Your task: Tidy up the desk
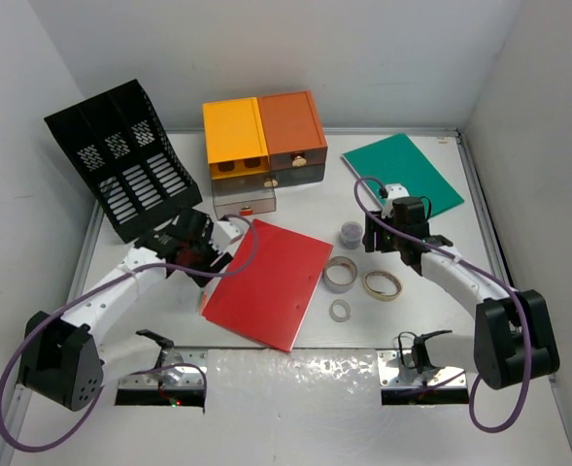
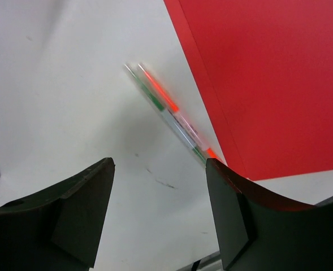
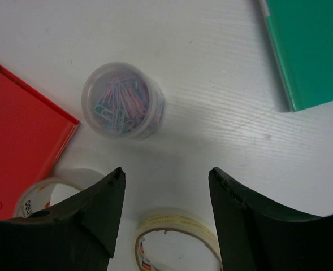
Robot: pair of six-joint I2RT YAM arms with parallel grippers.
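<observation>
Here both arms look to be lining up picks on the desk (image 2: 53, 84), which spreads beneath them. The left gripper (image 2: 159, 169) hovers, jaws apart and empty, over the pens (image 2: 169, 110) lying just beside the red folder (image 2: 268, 68). The right gripper (image 3: 166, 175), likewise spread, hangs near the clip jar (image 3: 122, 101), above a tape roll (image 3: 177, 240). Next, I judge, the left must drop, straddle the pens and close without snagging the folder's edge.

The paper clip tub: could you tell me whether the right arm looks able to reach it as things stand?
Probably yes. The right gripper hangs open just short of the paper clip tub, with only bare desk between them; the red folder lies apart beside it.
</observation>
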